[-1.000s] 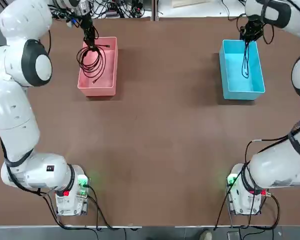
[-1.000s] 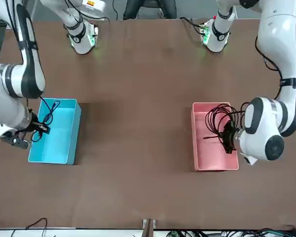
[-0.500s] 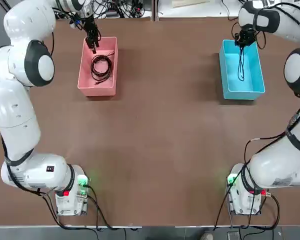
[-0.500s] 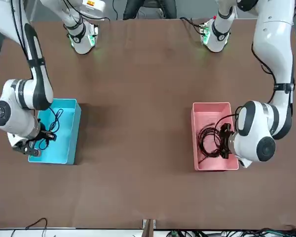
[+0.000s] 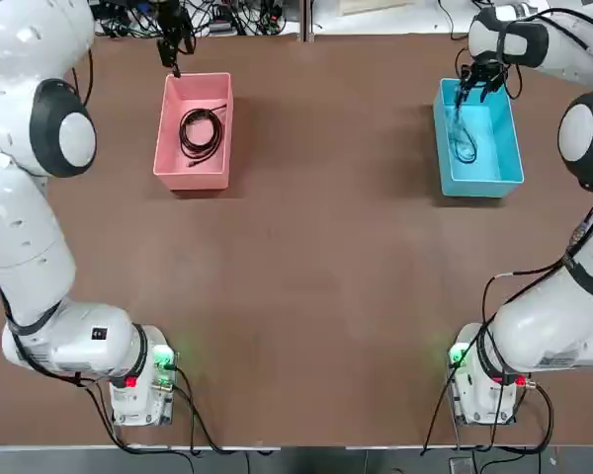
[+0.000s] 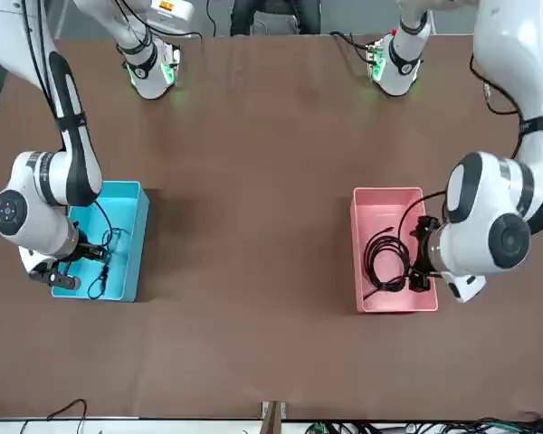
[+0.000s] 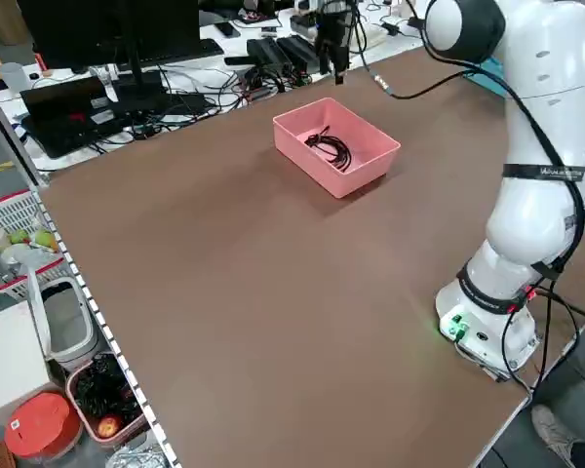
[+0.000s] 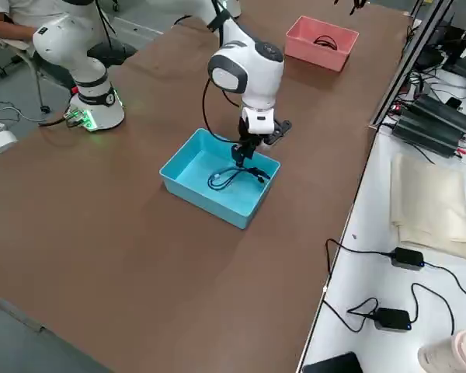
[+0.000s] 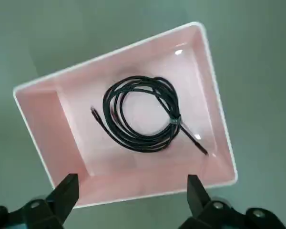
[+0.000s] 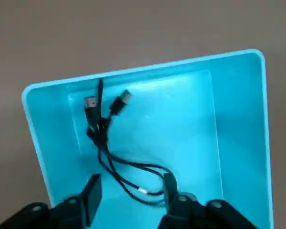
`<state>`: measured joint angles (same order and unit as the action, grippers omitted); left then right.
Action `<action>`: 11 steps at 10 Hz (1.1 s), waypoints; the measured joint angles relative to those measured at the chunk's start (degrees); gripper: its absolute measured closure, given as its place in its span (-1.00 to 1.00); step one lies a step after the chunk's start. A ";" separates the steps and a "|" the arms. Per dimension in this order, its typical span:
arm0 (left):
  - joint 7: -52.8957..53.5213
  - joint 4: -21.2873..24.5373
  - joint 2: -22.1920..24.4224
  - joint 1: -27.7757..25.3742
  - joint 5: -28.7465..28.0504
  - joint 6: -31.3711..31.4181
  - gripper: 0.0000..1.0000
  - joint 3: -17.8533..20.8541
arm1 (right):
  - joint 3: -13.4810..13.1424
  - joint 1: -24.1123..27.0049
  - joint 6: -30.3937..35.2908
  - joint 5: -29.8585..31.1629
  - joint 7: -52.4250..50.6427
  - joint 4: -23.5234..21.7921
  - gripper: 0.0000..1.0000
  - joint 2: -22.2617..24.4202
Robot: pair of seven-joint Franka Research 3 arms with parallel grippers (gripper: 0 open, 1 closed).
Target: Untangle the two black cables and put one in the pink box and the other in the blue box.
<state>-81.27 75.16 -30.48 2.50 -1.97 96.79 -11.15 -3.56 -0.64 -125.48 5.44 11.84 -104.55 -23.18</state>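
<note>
**Both cables released, one per box**

Since a second ago, both cables have been let go. The left gripper [image 9: 128, 202] has been lifted off the pink box [image 5: 168, 148] and is now held above its far end with fingers spread wide and nothing between them. The right gripper [image 10: 129, 193] has been lowered over the far end of the blue box [image 5: 446, 148], fingers now parted and empty.

Places relative to the pink box:
- One black cable [image 9: 140, 113] lies inside it as a neat round coil on the floor, roughly centred, with two short tails sticking out toward opposite walls. It is clear of the left gripper fingers [image 9: 66, 193].
- The blue box sits well apart, across the table on the robot's right, at about the same depth.
- The second black cable [image 10: 109, 143] lies in the blue box as a loose, stretched tangle, plug ends bunched toward one short wall, a loop running back toward the right gripper. Whether the loop touches a finger cannot be told.

Both boxes rest flat on the brown table [image 5: 306, 276].
</note>
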 joint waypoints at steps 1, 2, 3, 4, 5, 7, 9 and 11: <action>5.26 0.05 2.04 -0.55 -0.06 -0.77 -1.00 0.02 | 0.07 -0.02 0.02 0.00 -0.01 0.03 -0.60 0.00; 10.30 0.08 4.47 -1.60 -0.07 -1.33 -1.00 0.02 | 0.10 -0.05 0.03 0.01 -0.02 0.10 -0.92 0.05; 16.99 0.17 7.02 -2.77 -0.06 -1.94 -1.00 0.01 | 0.13 -0.08 0.31 0.03 -0.16 0.49 -0.99 0.37; 23.87 0.29 9.44 -4.06 -0.06 -2.39 -1.00 -0.12 | 0.17 -0.10 2.29 0.10 -1.24 1.38 -0.99 1.46; 29.44 0.62 11.67 -6.19 -0.06 -2.50 -1.00 -1.01 | 0.18 -0.10 6.40 0.12 -2.57 2.72 -0.99 3.58; 38.01 4.03 16.46 -7.66 -0.03 -4.05 -1.00 -2.84 | 0.23 -0.11 15.20 0.12 -4.82 5.46 -0.99 9.49; 49.29 7.15 20.46 -5.11 0.02 -7.71 -1.00 -1.39 | 0.30 -0.11 19.32 0.07 -5.64 6.35 -0.99 15.56; 61.51 7.93 23.50 0.78 1.43 -8.35 -1.00 4.16 | 0.51 -0.12 24.04 -1.22 -5.67 7.89 -0.99 20.21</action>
<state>-19.76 83.09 -6.99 3.27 -0.55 88.44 -6.99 -3.05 -0.75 -101.45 4.22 6.17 -96.65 -2.97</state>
